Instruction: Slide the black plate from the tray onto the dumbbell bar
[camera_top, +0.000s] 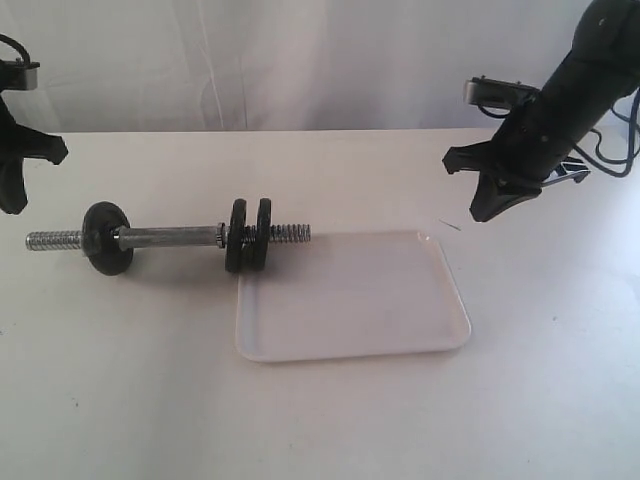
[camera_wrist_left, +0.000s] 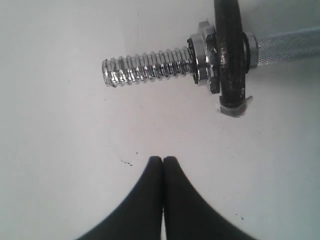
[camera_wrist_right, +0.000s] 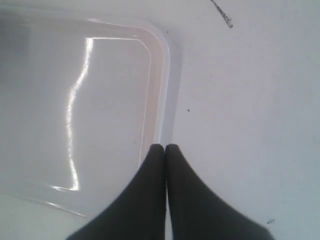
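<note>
chrome bar: slim chrome steel dumbbell bar (camera_top: 170, 237) with coarse threaded ends, lying flat on the white tabletop (camera_top: 320, 420), left of centre in the exterior frame.
black plate: small round matte-black weight disc (camera_top: 263, 232), standing on edge on the bar near its right threaded end, at the tray's upper left corner.
other discs: a twin black disc (camera_top: 237, 236) sits close beside it on the left; a third black disc (camera_top: 107, 238) sits near the bar's left end.
collar nut: silver collar nut (camera_wrist_left: 202, 59), tight against the third disc.
tray: pale white rectangular plastic tray (camera_top: 400, 335) with rounded corners, lower centre-right of the exterior frame.
left claw: black left gripper (camera_wrist_left: 163, 161), clenched on nothing, hanging near the bar's left threaded end.
right claw: black right gripper (camera_wrist_right: 164, 148), clenched on nothing, hanging over the tray's rim by a rounded corner.
</note>
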